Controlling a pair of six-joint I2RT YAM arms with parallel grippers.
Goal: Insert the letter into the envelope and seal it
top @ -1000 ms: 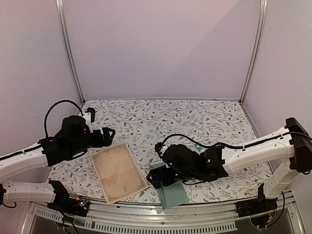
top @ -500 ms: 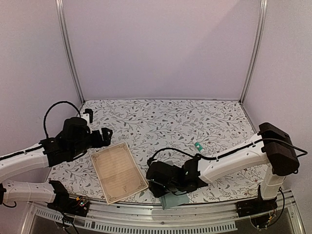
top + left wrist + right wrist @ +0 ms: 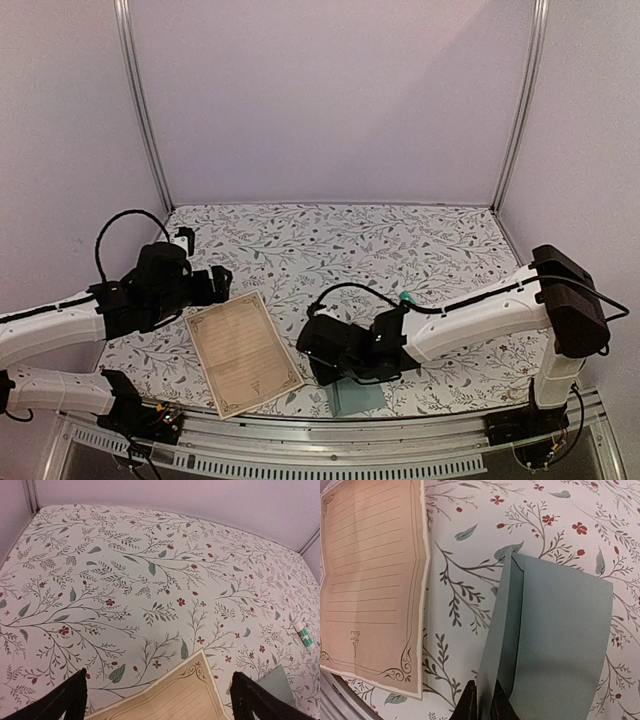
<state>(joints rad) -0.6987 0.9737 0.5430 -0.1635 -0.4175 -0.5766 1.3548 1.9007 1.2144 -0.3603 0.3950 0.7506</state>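
Note:
The cream letter [image 3: 243, 352] with its dark ornate border lies flat at the table's near left [image 3: 370, 575]. To its right lies the teal envelope [image 3: 360, 396], its flap [image 3: 502, 635] lifted on edge. My right gripper [image 3: 325, 365] is low over the envelope's left side, and in the right wrist view it [image 3: 484, 705] is shut on the flap's edge. My left gripper [image 3: 222, 279] hovers open just beyond the letter's far corner [image 3: 185, 700], with nothing between its fingers [image 3: 75, 695]. A corner of the envelope [image 3: 274, 682] shows in the left wrist view.
A small white-and-teal glue stick [image 3: 407, 299] lies on the floral tablecloth behind the right arm, also in the left wrist view [image 3: 303, 633]. The metal front rail [image 3: 330, 450] runs just below the letter and envelope. Lilac walls enclose the table.
My right arm moved down a little onto the envelope, and its jaws went from open to shut on the flap. The left arm barely shifted.

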